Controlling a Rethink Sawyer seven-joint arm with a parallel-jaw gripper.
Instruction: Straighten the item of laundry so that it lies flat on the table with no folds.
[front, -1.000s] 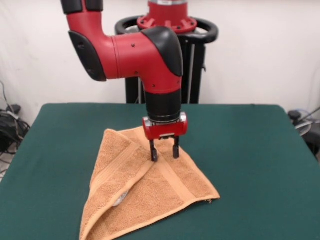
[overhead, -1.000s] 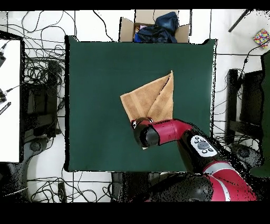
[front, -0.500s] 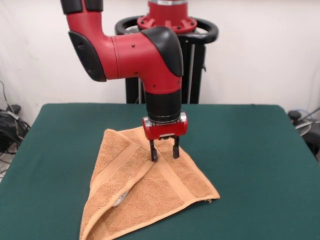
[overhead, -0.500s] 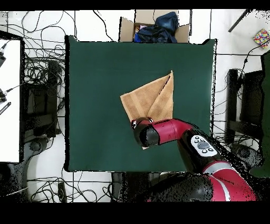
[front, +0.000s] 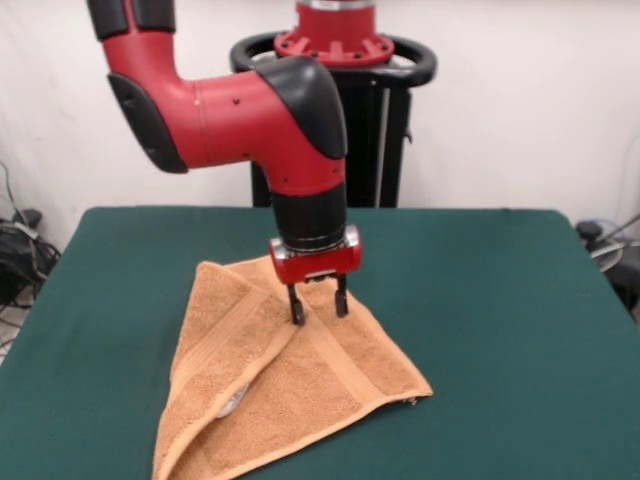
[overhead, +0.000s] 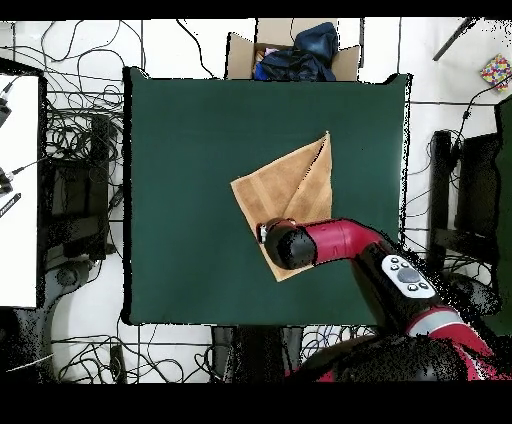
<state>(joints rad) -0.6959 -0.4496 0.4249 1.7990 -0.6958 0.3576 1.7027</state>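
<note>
- Orange-tan terry cloth towel (front: 290, 390), rectangular with woven band stripes, lies folded over on itself into a rough triangle on the dark green felt-topped table (front: 500, 300), a little toward the near side of centre in the front view.
- Red and black gripper (front: 316, 304) points straight down over the towel's upper fold; its two dark fingers (front: 296, 306) stand slightly apart with the tips on or in the cloth. I cannot tell whether they pinch a layer or only press on it.
- Judging from the layout, the step in hand is dragging the top layer to the left in the front view so the flap can be drawn open.
- To do it well, the grasp should catch only the upper layer near its edge, not both thicknesses.
- The pull should probably run away from the fold line, low over the table, so the lower layer stays put.
- A small pale tag (front: 236, 402) shows at the long fold; opening that side should leave it flat.
- Risk: dragging the whole towel instead of unfolding it.
</note>
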